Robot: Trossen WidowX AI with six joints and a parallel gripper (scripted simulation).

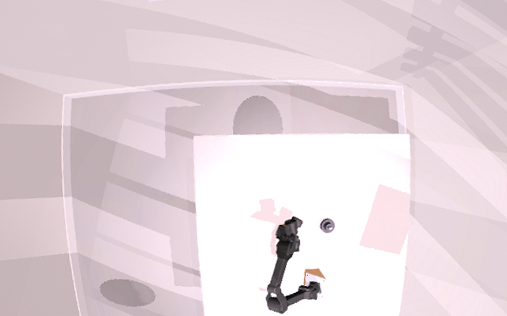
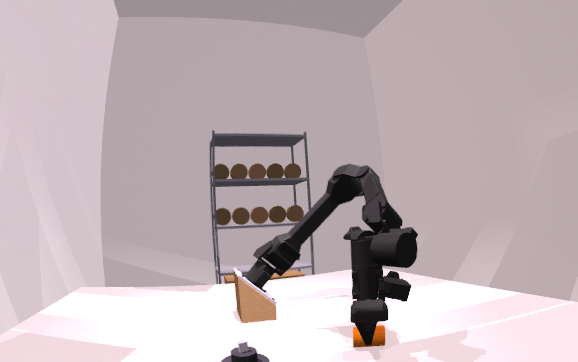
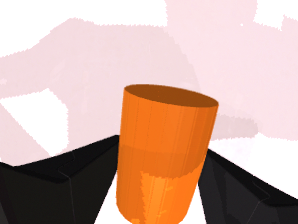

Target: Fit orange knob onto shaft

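My gripper (image 2: 369,342) (image 3: 160,149) is shut on the orange knob (image 2: 380,336) (image 3: 162,135). The knob is held on its side, its axis level, low over the table; whether it touches the table I cannot tell. In the wrist view one end face shows plain, with no hole; the other end is out of sight. In the top view the arm mostly covers the knob. The dark round pedestal (image 1: 322,228) (image 2: 245,355) stands to the right of the gripper in the top view and to its left in the exterior view. Its silver shaft (image 2: 243,346) points up, bare.
A wooden wedge block (image 1: 314,273) (image 2: 257,306) with a pale sloping top stands by the arm's base. The white table (image 1: 236,179) bears the arm and pedestal. A shelf rack (image 2: 260,182) with brown round objects stands far behind.
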